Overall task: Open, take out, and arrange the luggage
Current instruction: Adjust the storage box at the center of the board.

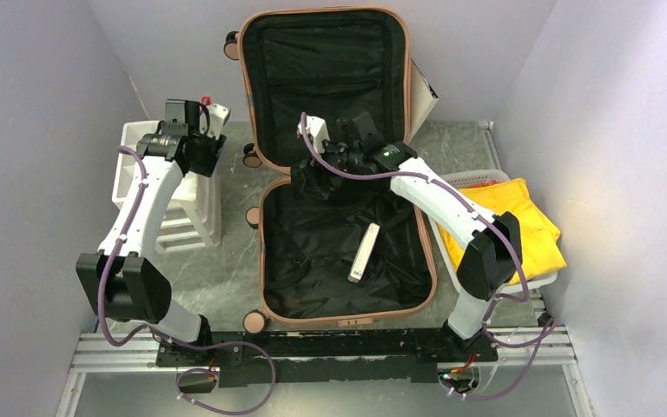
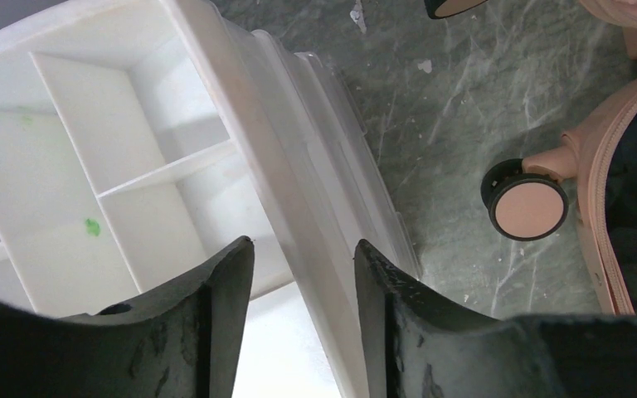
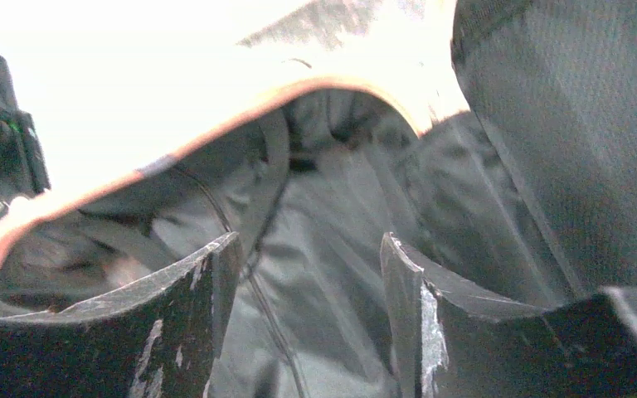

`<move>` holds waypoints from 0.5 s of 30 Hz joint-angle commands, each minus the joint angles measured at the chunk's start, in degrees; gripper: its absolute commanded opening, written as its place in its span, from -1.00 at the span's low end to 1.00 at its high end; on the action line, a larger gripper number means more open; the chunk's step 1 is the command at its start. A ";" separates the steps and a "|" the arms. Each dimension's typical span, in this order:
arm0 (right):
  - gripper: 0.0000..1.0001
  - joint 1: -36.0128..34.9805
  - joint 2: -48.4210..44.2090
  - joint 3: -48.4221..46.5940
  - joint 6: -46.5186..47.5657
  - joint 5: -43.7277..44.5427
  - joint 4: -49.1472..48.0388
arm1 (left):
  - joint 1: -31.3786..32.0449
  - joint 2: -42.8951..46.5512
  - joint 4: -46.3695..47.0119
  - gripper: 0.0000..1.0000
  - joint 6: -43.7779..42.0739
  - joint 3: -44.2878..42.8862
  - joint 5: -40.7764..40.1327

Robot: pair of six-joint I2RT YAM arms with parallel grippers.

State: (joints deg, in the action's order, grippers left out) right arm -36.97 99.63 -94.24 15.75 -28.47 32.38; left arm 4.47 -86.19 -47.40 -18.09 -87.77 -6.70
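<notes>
The salmon-pink luggage (image 1: 313, 269) lies open in the middle of the table, its lid propped upright at the back and its black lining showing. A slim white bar (image 1: 363, 252) rests in the lower half. My right gripper (image 1: 310, 172) hovers at the hinge line, open, over folds of black lining (image 3: 340, 215) and near the pink rim (image 3: 216, 133). My left gripper (image 1: 211, 148) is off to the left of the case, open, above the wall of a white divided bin (image 2: 133, 182). That wall runs beneath the gap between its fingers (image 2: 216, 315). One black-and-pink wheel (image 2: 531, 207) shows beside it.
The white divided bin (image 1: 139, 165) tops a stack of white bins at the left. A white basket (image 1: 478, 178) holding yellow cloth (image 1: 521, 226) stands right of the case. A white board (image 1: 425, 95) leans behind the lid. Grey walls close in on three sides.
</notes>
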 commanded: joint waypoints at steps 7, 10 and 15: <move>0.39 -3.81 6.35 -3.31 -25.90 -9.96 -25.19 | -1.20 -4.19 -0.80 -0.61 1.00 -2.99 0.96; 0.38 -4.45 11.57 -4.88 -34.35 -14.33 -30.66 | -2.60 -4.70 -1.57 -0.88 0.78 -3.26 2.06; 0.43 -8.23 18.23 -10.33 -33.06 -16.95 -30.03 | -5.08 -3.68 -2.57 -0.90 -0.24 -4.44 5.58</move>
State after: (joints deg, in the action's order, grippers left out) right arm -42.11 114.69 -100.68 -12.75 -40.18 7.16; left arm 0.75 -89.62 -48.25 -15.79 -90.06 -5.82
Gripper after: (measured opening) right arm 0.702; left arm 0.092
